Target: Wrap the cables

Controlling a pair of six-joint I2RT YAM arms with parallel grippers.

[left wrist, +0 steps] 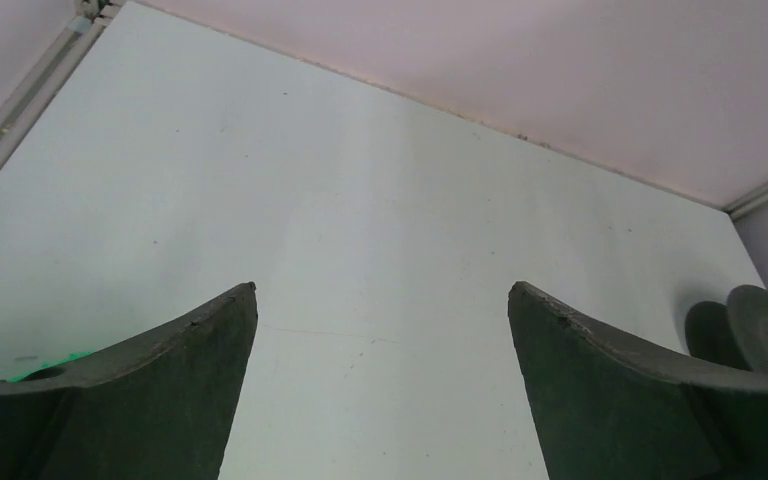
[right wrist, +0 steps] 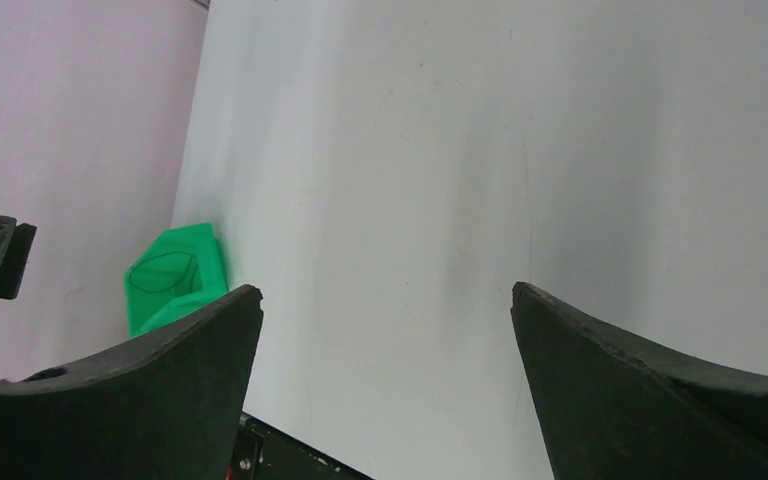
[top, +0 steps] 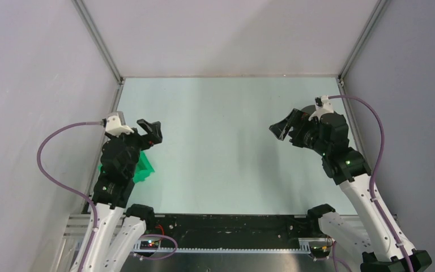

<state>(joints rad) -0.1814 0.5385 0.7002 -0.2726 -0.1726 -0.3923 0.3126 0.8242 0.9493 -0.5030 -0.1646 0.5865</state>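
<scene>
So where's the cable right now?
In the right wrist view, the thin black cable curls inside the green container on the table's left side, partly under the left arm.

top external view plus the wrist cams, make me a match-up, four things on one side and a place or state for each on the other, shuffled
Things
1. green bin
2. left gripper
3. right gripper
4. thin black wire

Places and states
A. open, over the right side of the table
B. curled inside the bin
C. standing on the table near its left edge
D. open, over the table's left side

Pairs: 1-C, 2-D, 3-A, 4-B
</scene>
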